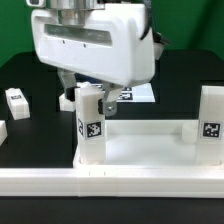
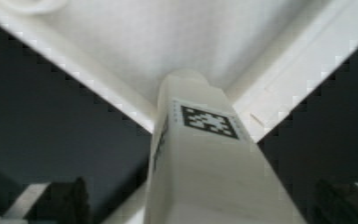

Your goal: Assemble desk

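The leg (image 1: pixel 90 122) is seen standing upright at the tabletop's (image 1: pixel 140 150) corner on the exterior view's left. The gripper (image 1: pixel 92 95) is set about its top, jaws spread wide and nothing gripped. The leg is judged light, rigid, smooth plastic, best taken across its flat sides near the top.

Light: bright, even, from above the pincer (image 2: pixel 202 200)
Glare: white leg (image 2: pixel 208 165) inside the pincer washes out
Blur: wrist view soft, tag (image 2: pixel 206 121) smeared
Shadows: faint on dark surface (image 1: pixel 30 70) below the pincer
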